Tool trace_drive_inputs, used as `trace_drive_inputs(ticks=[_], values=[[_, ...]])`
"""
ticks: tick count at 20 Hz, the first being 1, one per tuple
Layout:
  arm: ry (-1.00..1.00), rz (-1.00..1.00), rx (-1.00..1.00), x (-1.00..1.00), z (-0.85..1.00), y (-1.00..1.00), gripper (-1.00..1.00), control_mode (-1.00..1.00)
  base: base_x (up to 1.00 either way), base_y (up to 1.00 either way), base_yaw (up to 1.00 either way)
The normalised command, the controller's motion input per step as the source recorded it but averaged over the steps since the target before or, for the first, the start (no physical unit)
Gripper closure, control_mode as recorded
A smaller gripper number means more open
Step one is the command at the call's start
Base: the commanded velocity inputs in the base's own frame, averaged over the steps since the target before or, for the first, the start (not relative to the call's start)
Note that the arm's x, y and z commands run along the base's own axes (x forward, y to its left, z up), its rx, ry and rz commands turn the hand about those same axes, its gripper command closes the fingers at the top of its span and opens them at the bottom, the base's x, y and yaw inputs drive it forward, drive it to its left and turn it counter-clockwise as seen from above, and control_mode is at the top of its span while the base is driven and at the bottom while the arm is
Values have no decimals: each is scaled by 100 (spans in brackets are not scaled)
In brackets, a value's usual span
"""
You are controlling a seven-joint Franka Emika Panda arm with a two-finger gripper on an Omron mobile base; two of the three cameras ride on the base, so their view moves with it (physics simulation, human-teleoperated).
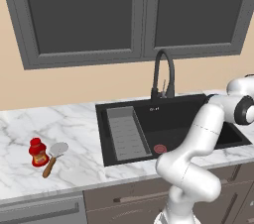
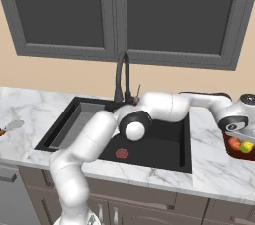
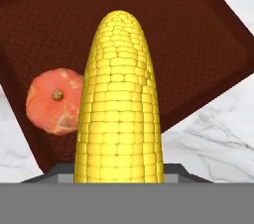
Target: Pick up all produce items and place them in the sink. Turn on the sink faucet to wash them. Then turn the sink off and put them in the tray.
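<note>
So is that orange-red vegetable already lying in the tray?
Yes, the orange-red vegetable lies on the tray floor, beside the corn cob.

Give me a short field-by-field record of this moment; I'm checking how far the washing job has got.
stage: last item going to the tray
corn cob: held in the tool, over the tray
orange-red vegetable: lying in the tray
tray position: on the marble counter, right of the sink
sink: no produce visible in it
faucet: no water seen running
bystanders: red bottle and spatula, left of sink
</note>
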Motion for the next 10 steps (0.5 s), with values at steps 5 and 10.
trace_drive_inputs(ticks=[5,10], values=[[4,4,2,14,-14,-9,100,-100,0,0,0],[2,4,3,15,-14,-15,100,-100,0,0,0]])
